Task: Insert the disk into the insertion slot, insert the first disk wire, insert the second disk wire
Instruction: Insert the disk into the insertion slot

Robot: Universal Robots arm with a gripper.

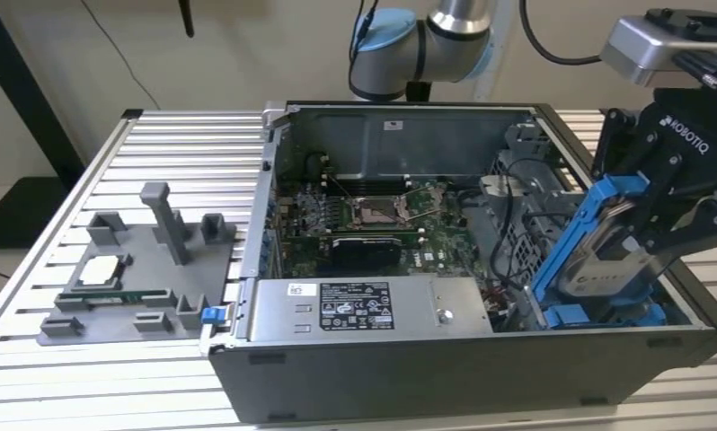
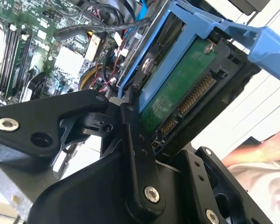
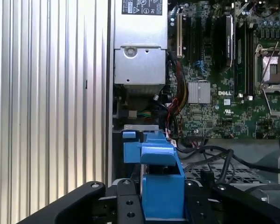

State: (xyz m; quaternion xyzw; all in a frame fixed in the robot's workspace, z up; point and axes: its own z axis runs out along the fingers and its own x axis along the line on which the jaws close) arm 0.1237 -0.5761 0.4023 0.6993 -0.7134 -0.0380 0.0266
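Gripping the disk point(image 1: 601, 269) | hand point(image 1: 652, 244) closed around it | disk tilted, lower end at the insertion slot point(image 1: 574, 316)

The hand point(image 1: 649, 235) holds the disk point(image 1: 601, 269) tilted; lower end at insertion slot point(image 1: 574, 316).

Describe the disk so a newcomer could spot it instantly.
In the open computer case, at the exterior view's right end, the black gripper holds the disk tilted. Unlike the silver power-supply box nearby, it sits in a bright blue frame.
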